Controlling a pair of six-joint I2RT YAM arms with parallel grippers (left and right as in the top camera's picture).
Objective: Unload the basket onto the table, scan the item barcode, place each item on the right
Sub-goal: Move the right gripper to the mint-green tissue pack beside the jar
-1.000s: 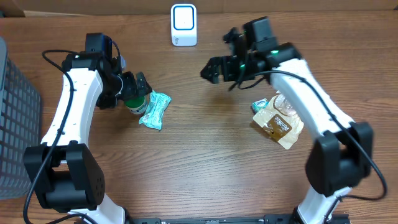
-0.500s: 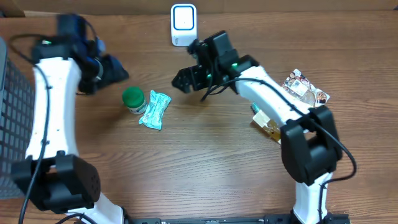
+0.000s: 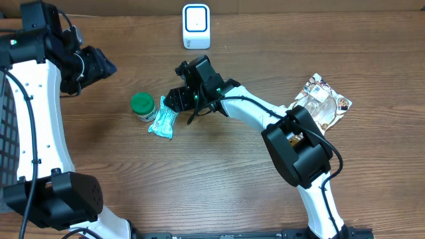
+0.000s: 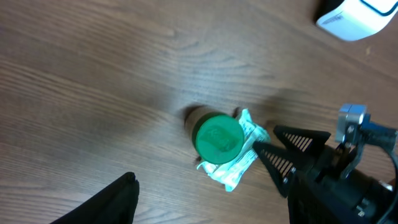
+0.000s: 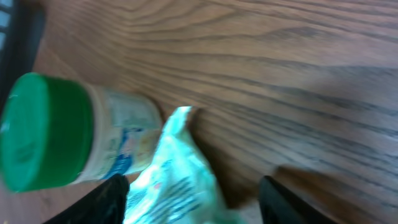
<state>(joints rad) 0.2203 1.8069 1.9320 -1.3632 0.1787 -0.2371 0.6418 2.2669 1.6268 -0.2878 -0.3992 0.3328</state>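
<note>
A teal foil packet (image 3: pixel 164 119) lies flat near the table's middle, touching a small jar with a green lid (image 3: pixel 142 105) on its left. My right gripper (image 3: pixel 174 100) reaches over the packet's upper end. In the right wrist view the right gripper (image 5: pixel 196 202) stands open, its two dark fingers astride the packet (image 5: pixel 180 180), with the jar (image 5: pixel 43 132) to the left. The white scanner (image 3: pixel 196 26) stands at the back. My left gripper (image 3: pixel 106 66) is raised at the far left, open and holding nothing. From the left wrist the left gripper (image 4: pixel 211 205) looks down on the jar (image 4: pixel 217 137).
One snack bag lies at the right, a printed clear one (image 3: pixel 323 101) with a brown end (image 3: pixel 300 137) mostly under the right arm. A grey mesh basket (image 3: pixel 5 143) stands at the left edge.
The left arm pulled back up to the far left. The right arm swung left from the snack bag to the teal packet, and its jaws have narrowed.
</note>
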